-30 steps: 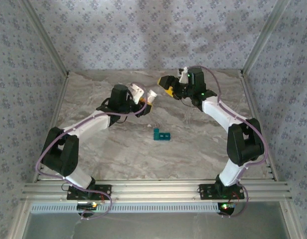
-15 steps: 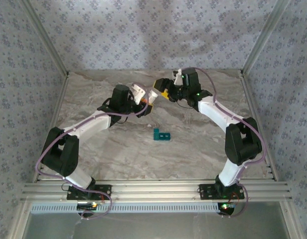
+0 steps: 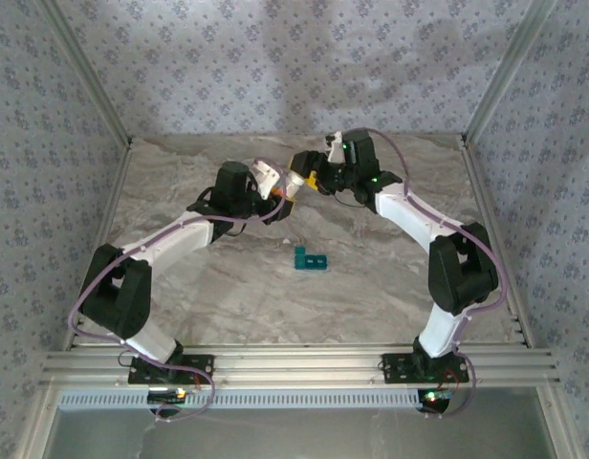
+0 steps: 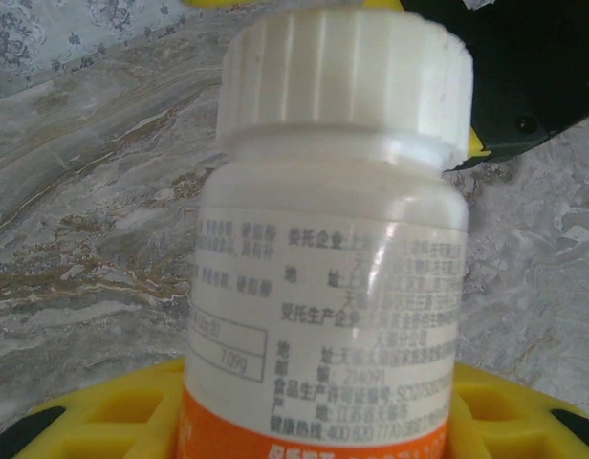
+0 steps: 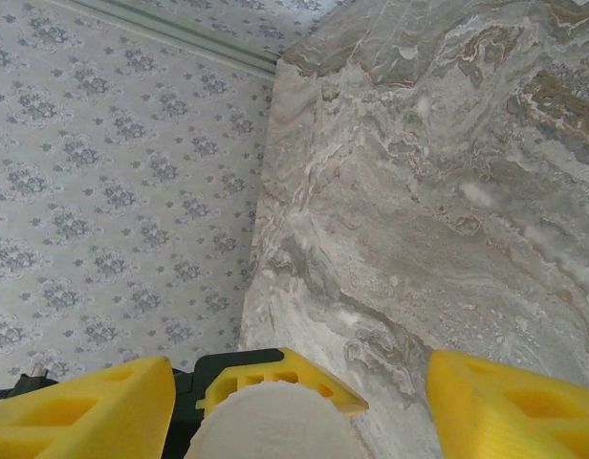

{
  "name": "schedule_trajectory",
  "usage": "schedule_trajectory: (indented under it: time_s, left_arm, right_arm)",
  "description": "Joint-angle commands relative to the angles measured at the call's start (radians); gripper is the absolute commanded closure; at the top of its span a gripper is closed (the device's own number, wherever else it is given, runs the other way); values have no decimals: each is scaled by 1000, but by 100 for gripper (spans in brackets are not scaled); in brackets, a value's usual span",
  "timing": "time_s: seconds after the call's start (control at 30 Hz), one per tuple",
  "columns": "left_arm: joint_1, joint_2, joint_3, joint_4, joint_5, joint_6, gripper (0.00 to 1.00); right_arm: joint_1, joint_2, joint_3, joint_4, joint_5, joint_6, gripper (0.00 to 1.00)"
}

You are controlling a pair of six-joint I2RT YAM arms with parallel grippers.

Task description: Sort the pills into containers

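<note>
Barely begun, I judge: the left gripper (image 3: 285,189) clenches the small white cylindrical bottle with an orange band (image 4: 333,287), cap (image 4: 342,76) on; the right gripper (image 5: 304,411) spreads released around that cap. The teal-blue three-compartment plastic strip (image 3: 311,259) lies well apart at six o'clock; uncapping and sorting remain.

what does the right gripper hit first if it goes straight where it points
Probably the white cap of the bottle in the left gripper: it sits just ahead, between the right gripper's open fingers. Depth is unclear.
</note>
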Motion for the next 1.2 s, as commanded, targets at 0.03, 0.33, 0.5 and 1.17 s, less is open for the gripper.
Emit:
schedule_trajectory:
  time_s: [0.03, 0.33, 0.5, 1.17]
  left_arm:
    - [-8, 18, 43, 3, 10, 15, 100]
    - [-6, 21, 38, 14, 12, 6, 100]
    - [19, 6, 21, 68, 106, -66, 100]
    - [28, -22, 23, 16, 68, -24, 100]
  right_arm:
    - [8, 5, 28, -32, -11, -17, 34]
    - [6, -8, -7, -30, -34, -65, 60]
    - [-29, -27, -94, 167, -129, -133, 61]
    - [-113, -82, -110, 241, -139, -3, 24]
